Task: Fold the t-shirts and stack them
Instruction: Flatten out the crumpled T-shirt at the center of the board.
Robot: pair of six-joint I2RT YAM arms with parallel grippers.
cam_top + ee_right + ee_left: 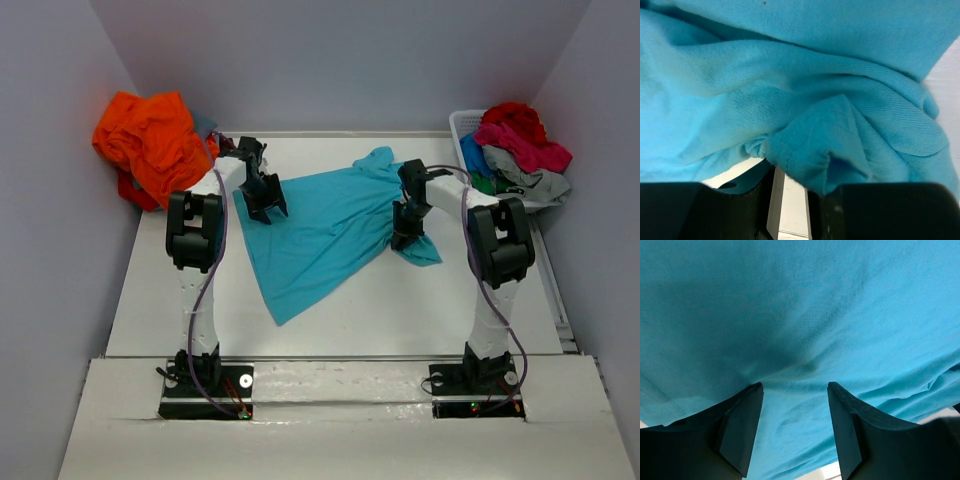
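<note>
A turquoise t-shirt (325,225) lies spread and wrinkled across the middle of the table. My left gripper (266,200) is over its left upper edge. In the left wrist view this gripper (795,387) is open, with the fingers (740,425) wide apart and flat turquoise cloth (800,315) between and beyond them. My right gripper (408,232) is at the shirt's right side. In the right wrist view it (792,172) is almost closed and pinches a bunched fold of the turquoise cloth (815,135) at its tips.
An orange shirt heap (150,140) with a red one under it lies at the back left, off the table's corner. A white slatted basket (462,128) at the back right holds red (515,118), pink, grey and green shirts. Grey walls close in the sides.
</note>
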